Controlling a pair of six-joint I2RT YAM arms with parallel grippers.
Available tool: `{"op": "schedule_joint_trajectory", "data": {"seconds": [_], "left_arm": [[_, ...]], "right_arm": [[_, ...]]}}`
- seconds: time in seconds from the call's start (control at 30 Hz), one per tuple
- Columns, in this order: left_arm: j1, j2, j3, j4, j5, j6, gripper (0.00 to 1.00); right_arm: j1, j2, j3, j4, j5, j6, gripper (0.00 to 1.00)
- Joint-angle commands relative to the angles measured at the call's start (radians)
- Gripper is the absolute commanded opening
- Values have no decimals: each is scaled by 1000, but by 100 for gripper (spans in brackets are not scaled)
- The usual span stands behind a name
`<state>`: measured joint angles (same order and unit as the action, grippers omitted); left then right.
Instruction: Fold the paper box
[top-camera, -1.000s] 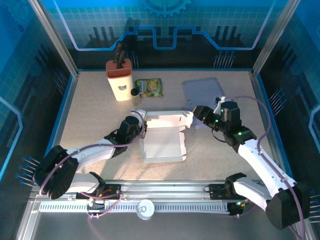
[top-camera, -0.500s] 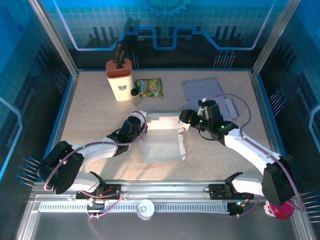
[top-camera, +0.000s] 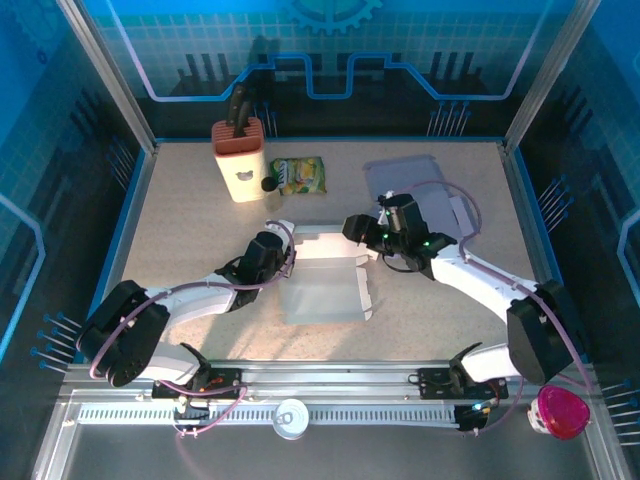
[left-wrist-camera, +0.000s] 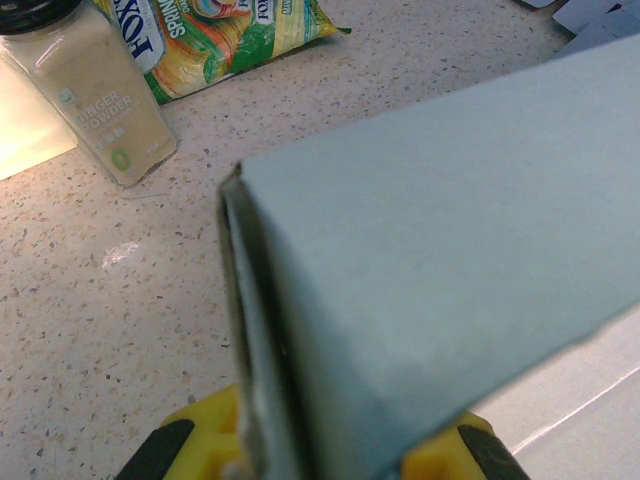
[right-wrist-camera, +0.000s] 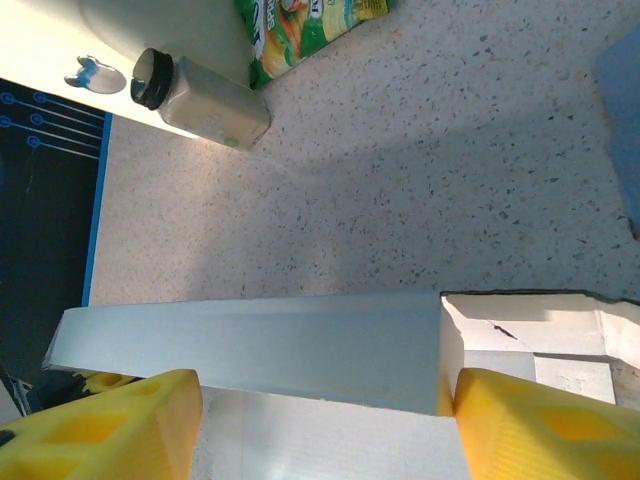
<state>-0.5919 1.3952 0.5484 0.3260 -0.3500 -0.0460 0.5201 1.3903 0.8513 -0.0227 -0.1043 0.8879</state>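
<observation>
Jar (left-wrist-camera: 95, 95) lbl "GINGER POWDER"; snack bag (left-wrist-camera: 230, 35) "FOX".

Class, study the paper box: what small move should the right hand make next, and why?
Probably press the right hand onto the rear wall of the paper box: its open fingers flank that wall, while the left hand pinches the left side.

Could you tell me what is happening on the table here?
Two robot arms are folding a white paper box in the middle of the table. The left gripper is shut on the box's left side, while the right gripper is open over its back wall. The box is only partly formed.
</observation>
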Motion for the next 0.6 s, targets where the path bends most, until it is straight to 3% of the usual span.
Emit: {"op": "schedule_joint_trajectory", "data": {"seconds": [0.0,0.13,0.23,0.43,0.57], "left_arm": [[6,13,33,8,16,-13,0],[12,6,37,-9,22,-41,0],[59,-43,42,-43,130,-93,0],[184,-116,106,-132,391,-142,0],[215,-118,153,-165,491,-147,0]], "right_arm": [[31,10,58,53,-47,17,67],[29,-42,51,42,-47,11,67],[-20,-150,34,-7,-59,-63,70],[-207,-358,-9,-2,-343,-224,78],[-380,-348,-34,17,-466,-237,76]]}}
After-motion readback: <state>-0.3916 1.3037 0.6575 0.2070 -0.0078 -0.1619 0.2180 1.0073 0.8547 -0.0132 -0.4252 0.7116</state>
